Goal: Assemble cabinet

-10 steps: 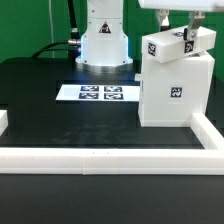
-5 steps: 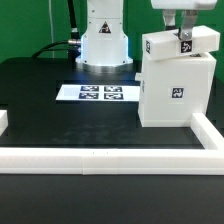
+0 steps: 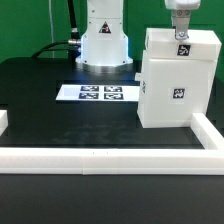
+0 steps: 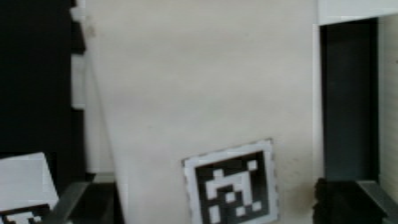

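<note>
The top piece (image 3: pixel 178 47), turned askew a moment ago, now sits flat on the cabinet (image 3: pixel 172 92); my gripper (image 3: pixel 182 30) straddles it at 12 o'clock, grip uncertain.

Black table (image 3: pixel 40 100) carries the marker board (image 3: pixel 98 94) flat mid-surface, the cabinet (image 3: pixel 172 95) upright beside it, white border rail (image 3: pixel 100 157) along the edge.

cabinet (image 3: pixel 172 88): white, black-and-white square tags
marker board (image 3: pixel 99 94): white, black tags
table (image 3: pixel 60 125): black
rail (image 3: pixel 100 155): white
</note>
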You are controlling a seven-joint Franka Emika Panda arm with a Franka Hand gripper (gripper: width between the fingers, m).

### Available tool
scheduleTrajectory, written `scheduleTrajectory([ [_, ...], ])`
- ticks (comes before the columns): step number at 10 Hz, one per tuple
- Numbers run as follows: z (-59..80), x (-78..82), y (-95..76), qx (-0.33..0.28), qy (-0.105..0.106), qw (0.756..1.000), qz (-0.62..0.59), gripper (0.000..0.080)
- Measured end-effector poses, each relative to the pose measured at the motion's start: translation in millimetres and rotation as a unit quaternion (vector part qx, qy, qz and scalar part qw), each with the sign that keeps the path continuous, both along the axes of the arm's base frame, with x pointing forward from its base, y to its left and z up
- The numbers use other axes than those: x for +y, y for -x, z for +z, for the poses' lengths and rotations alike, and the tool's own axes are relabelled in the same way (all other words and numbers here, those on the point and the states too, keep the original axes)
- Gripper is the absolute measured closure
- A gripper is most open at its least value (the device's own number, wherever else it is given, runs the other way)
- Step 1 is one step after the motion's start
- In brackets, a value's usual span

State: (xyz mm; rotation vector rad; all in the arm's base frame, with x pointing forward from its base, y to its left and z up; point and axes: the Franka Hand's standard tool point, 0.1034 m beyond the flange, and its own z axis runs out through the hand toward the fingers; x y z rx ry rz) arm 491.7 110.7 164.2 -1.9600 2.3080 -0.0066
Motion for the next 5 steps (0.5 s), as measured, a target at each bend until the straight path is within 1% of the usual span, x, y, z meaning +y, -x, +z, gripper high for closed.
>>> scheduleTrajectory([
  [3, -0.8, 3.3, 0.5, 0.0, -0.001, 1.0, -0.004, 0.0281],
  [4, -0.9, 4.5, 0.8, 0.0, -0.002, 1.0, 0.009, 0.0196],
  [5, -0.9, 5.0, 0.9, -0.001, -0.002, 1.0, 0.018, 0.0072],
])
